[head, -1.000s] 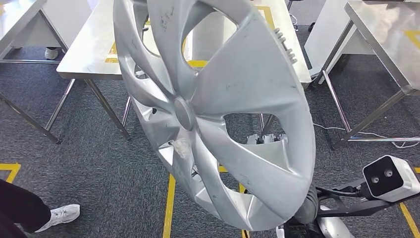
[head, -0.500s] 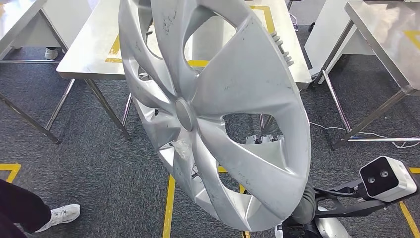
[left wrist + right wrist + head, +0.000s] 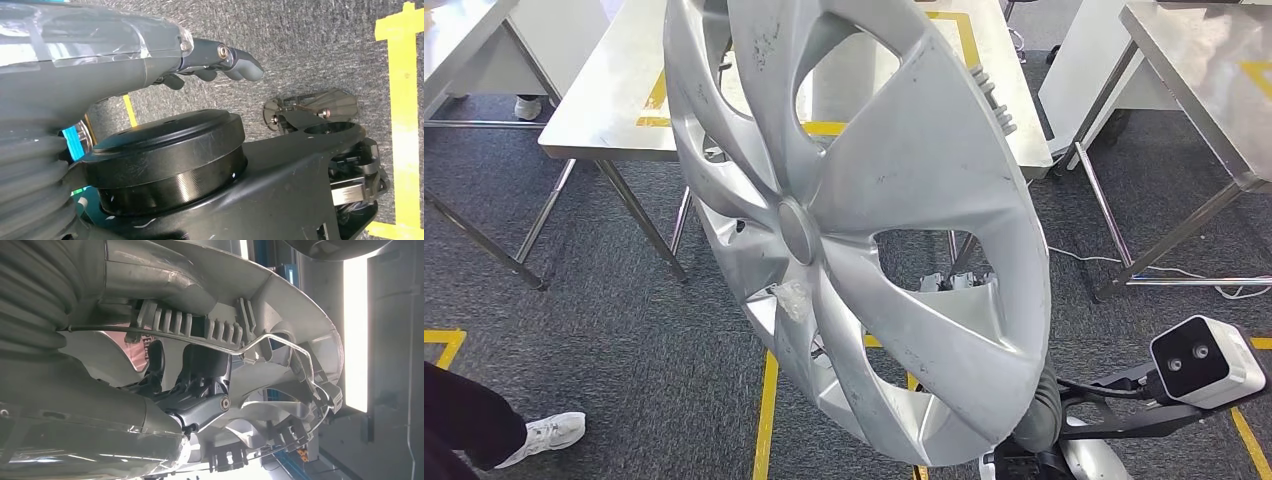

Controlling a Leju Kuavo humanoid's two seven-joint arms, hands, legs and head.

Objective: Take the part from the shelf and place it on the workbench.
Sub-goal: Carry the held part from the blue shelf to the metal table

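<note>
Head view: I see the silver hubcap [image 3: 854, 230] held up close to the camera, tilted, spanning from the top centre of the frame down to the lower right, its lower rim meeting the right arm's ribbed cover. Behind it, a steel workbench [image 3: 604, 110] stands in the upper left and centre, on grey carpet with yellow floor tape [image 3: 766, 410]. A person's white shoe [image 3: 549, 435] sits in the lower left corner. In the right wrist view, the right hand [image 3: 197, 385] grips the hubcap through its back, dark fingers curled over the ribbed inner rim. In the left wrist view, the left hand [image 3: 220, 62] hangs above the carpet, fingers held open, holding nothing.
</note>
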